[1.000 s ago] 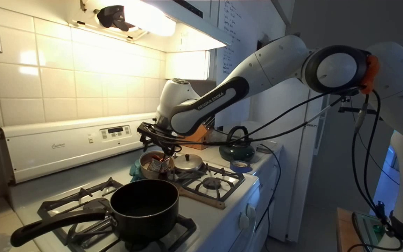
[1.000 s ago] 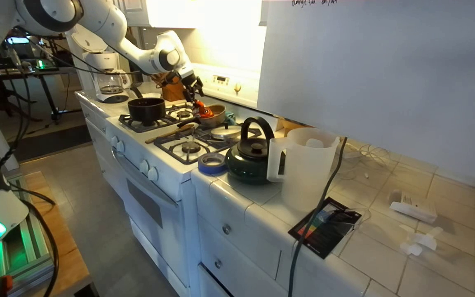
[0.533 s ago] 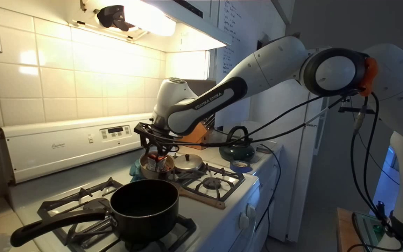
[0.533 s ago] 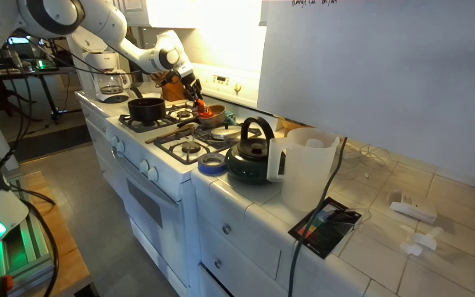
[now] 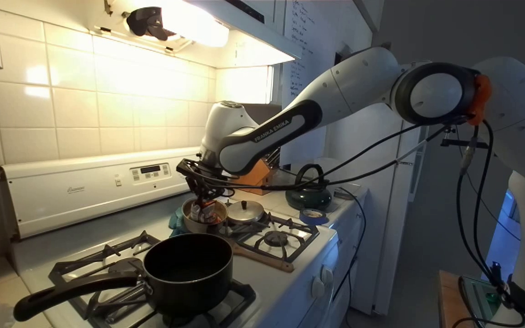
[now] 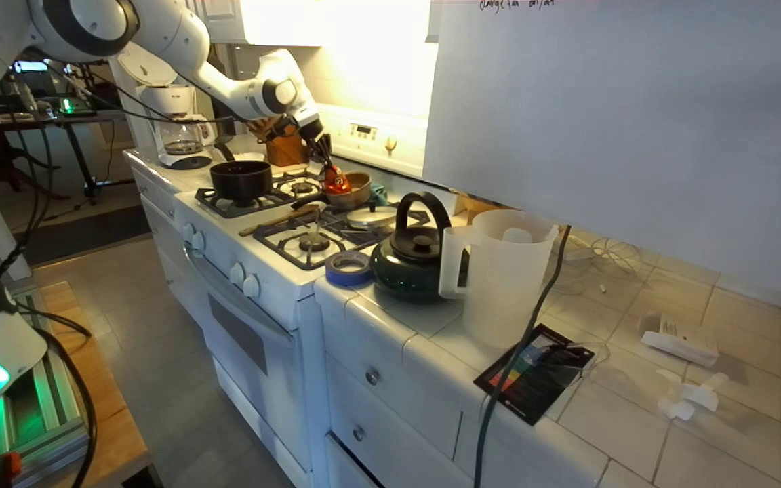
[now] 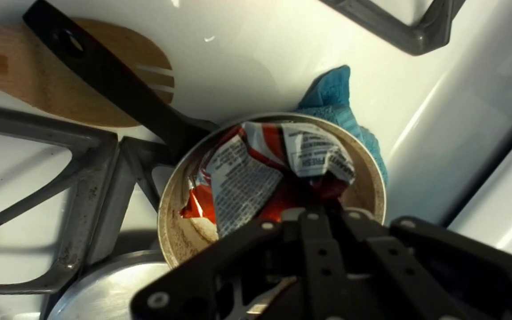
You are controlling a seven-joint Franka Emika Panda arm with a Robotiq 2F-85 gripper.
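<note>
- Has stayed almost in place since one second ago, drawing together the formerly spread fingers of the black two-fingered gripper (image 7: 329, 211).
- Clenches now, pinching the crumpled red-and-silver printed foil packet (image 7: 247, 182) between fingertips, at its gathered upper folds.
- Holds the packet inside the small round brown-lined saucepan (image 7: 369, 178), with upper part rising above the rim.
- Points down over the saucepan, hiding part of its rim in the wrist view.
- Has, just left of the saucepan in an exterior view, the turquoise cloth (image 5: 177, 222); just right, the round silver metal lid (image 5: 245, 212) with black knob; nearer, the larger deep black pot (image 5: 194, 287) with long handle.
- Shows, far left in the wrist view, the straight black handle (image 7: 118, 80) of the saucepan crossing over the light-brown slotted wooden spatula (image 7: 65, 89).
- Includes, farther right in an exterior view, the glossy dark green kettle (image 5: 308, 198), with the roll of blue tape (image 5: 313, 217) just beside it.
- Includes, near in an exterior view, the translucent white plastic pitcher (image 6: 506, 291); far left, the white coffee maker (image 6: 175, 102) with glass carafe.
</note>
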